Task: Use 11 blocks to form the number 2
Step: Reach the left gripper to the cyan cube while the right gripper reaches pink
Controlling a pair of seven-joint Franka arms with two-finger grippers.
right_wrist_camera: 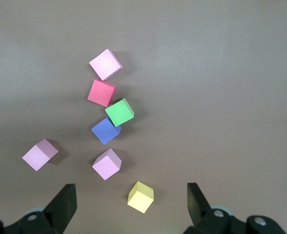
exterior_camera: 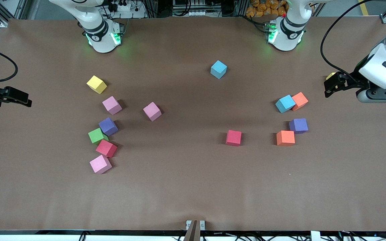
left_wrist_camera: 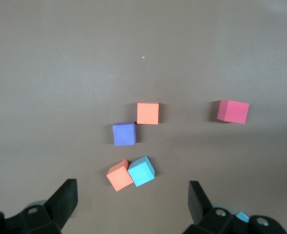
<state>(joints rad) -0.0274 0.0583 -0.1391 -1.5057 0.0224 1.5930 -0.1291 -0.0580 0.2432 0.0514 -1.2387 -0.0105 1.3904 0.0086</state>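
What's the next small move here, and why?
Probably bring the left gripper down over the light blue cube that touches an orange cube at its end of the table. Both grippers are open and empty, the right gripper waits at the table's edge, and the cubes lie scattered: no digit is started.

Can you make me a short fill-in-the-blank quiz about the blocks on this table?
1. The green cube touches a purple cube and a ____ one.
2. The light blue cube at the left arm's end touches an ____ cube.
3. Both the left gripper and the right gripper are ____.

Missing words: red; orange; open
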